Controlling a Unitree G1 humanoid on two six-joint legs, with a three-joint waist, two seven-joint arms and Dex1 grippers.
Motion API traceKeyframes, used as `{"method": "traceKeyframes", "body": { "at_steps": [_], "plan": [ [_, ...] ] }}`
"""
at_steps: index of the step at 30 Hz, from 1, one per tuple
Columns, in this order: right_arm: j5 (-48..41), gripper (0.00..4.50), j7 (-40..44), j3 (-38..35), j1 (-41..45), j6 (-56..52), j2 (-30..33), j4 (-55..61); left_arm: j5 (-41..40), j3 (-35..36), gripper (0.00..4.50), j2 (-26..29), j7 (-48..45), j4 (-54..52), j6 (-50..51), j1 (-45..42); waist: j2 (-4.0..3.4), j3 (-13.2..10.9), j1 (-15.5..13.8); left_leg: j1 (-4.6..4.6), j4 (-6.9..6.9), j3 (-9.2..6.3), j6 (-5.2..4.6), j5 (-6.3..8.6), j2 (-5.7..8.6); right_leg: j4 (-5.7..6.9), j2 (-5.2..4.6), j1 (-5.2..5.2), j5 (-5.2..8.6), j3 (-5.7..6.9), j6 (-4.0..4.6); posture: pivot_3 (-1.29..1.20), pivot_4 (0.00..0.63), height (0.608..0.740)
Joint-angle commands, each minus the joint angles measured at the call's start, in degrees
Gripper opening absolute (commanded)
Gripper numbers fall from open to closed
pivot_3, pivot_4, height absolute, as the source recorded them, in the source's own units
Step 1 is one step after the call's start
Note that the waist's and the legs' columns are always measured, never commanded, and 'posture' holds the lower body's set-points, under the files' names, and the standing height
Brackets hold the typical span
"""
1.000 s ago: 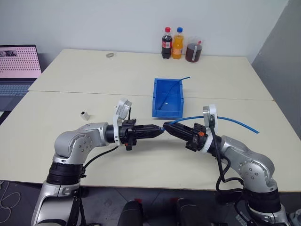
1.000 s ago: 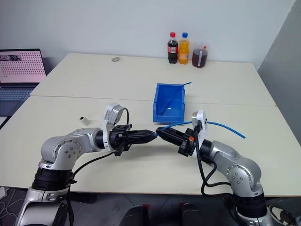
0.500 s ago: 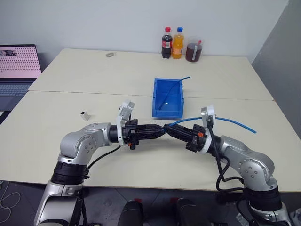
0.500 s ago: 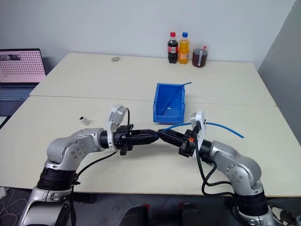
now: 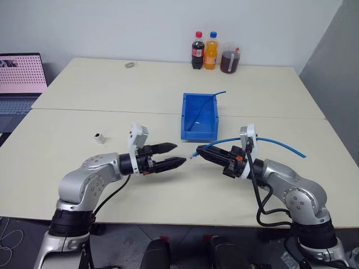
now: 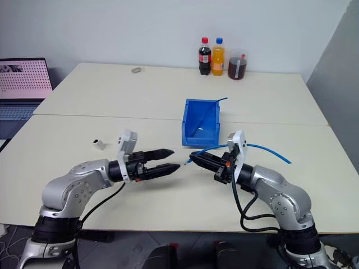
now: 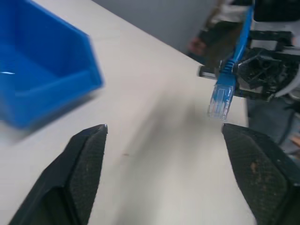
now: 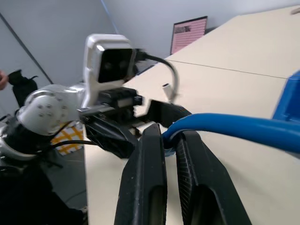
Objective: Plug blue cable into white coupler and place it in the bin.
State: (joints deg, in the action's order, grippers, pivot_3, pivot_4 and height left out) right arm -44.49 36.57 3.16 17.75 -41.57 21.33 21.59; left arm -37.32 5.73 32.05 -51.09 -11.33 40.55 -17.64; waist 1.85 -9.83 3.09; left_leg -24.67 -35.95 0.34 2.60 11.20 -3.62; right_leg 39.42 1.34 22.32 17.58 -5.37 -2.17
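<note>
I am looking down on a pale cream table (image 5: pixel 84 112) made of two tops pushed together, the seam running across it behind the arms, with a plain grey-white wall at the back. At the far edge stand a dark cola bottle (image 5: pixel 198 51), an orange soda bottle (image 5: pixel 211 51) and a clear jug of dark liquid (image 5: pixel 229 61). An open laptop with a pink screen (image 5: pixel 21 73) sits off to my left, cut by the frame edge.

The bright blue open-top plastic bin (image 5: pixel 199 116) rests near the middle, a thin darker blue cable (image 5: pixel 208 101) leaning out of its far corner. The small whitish boxy coupler (image 5: pixel 100 138) lies alone on the table, well apart from both arms.

My left claw (image 5: pixel 175 155) has its two black fingers spread wide and holds nothing. My right claw (image 5: pixel 200 153) is pinched tight on the light sky-blue network cable (image 5: pixel 280 144) just behind its clear plug (image 7: pixel 219 102), which hangs free above the table, just beside the left fingertips. The cable arcs back over my right wrist and trails toward the table's right side.

A small grey object (image 5: pixel 130 65) near the back is too small to identify. The bin is smeared in the left wrist picture, but the clear plug is easy to make out.
</note>
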Motion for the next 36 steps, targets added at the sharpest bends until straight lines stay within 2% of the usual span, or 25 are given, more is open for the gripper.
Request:
{"method": "traceKeyframes", "body": {
  "at_steps": [1, 5, 10, 13, 17, 26, 36],
  "plan": [
    [1.44, 0.02, 1.23, -1.29, 1.14, 2.78, 0.43, -0.44, 4.19, 4.76, 4.5, -3.2, 10.73, -4.67, -4.82, 4.9, 0.01, 0.0, -0.02, 0.0, 0.0, 0.0, 0.0, 0.0, 0.01, 0.01, -0.03, -0.01, 0.0, 0.0, 0.0, 0.0, 0.15, 0.74],
    [2.74, 0.02, 1.9, -1.54, 1.36, 4.07, 0.85, -2.07, 12.16, 6.56, 4.5, -11.21, 27.2, -9.86, -9.55, 12.75, 0.0, 0.0, -0.06, -0.02, 0.01, -0.04, 0.0, 0.0, -0.01, -0.1, -0.09, -0.02, -0.04, -0.05, -0.04, 0.0, 0.15, 0.74],
    [3.63, 0.02, 2.54, -1.31, 2.09, 4.78, 0.82, -3.5, 21.11, 6.6, 4.5, -23.03, 45.89, -12.37, -12.04, 17.45, 0.02, 0.0, -0.73, -0.09, -0.02, -0.02, 0.0, 0.0, 0.06, -0.31, -0.17, -0.1, -0.15, -0.05, -0.18, 0.0, 0.15, 0.74],
    [3.83, 0.02, 3.2, -1.26, 2.67, 4.66, 1.13, -4.1, 25.63, 6.88, 4.5, -27.92, 54.37, -10.95, -14.03, 16.44, 0.02, 0.0, -1.26, -0.1, -0.05, 0.02, 0.0, 0.0, 0.1, -0.34, -0.14, -0.1, -0.2, -0.03, -0.27, 0.0, 0.15, 0.74],
    [3.95, 0.02, 4.19, -1.41, 4.09, 4.01, 1.79, -5.15, 29.57, 10.47, 4.5, -32.6, 65.85, -3.6, -16.65, 10.22, 0.06, 0.01, -1.45, -0.1, -0.1, 0.05, 0.0, 0.0, 0.13, -0.37, -0.12, -0.11, -0.25, -0.04, -0.36, 0.0, 0.15, 0.74],
    [3.43, 0.02, 4.46, -2.16, 4.91, 3.01, 2.41, -5.35, 32.54, 13.88, 4.5, -33.79, 76.51, 13.97, -19.66, -3.89, 0.09, 0.02, -1.47, -0.14, -0.1, 0.06, 0.0, 0.0, 0.18, -0.41, -0.08, -0.11, -0.31, -0.08, -0.31, 0.0, 0.15, 0.74],
    [3.08, 0.02, 3.9, -3.29, 4.6, 1.77, 2.49, -4.32, 35.2, 16.08, 4.5, -30.98, 85.75, 32.08, -25.59, -15.35, 0.09, 0.02, -1.53, -0.14, -0.11, 0.05, 0.01, -0.01, 0.19, -0.39, -0.08, -0.12, -0.43, -0.07, -0.18, 0.0, 0.15, 0.74]
  ]
}}
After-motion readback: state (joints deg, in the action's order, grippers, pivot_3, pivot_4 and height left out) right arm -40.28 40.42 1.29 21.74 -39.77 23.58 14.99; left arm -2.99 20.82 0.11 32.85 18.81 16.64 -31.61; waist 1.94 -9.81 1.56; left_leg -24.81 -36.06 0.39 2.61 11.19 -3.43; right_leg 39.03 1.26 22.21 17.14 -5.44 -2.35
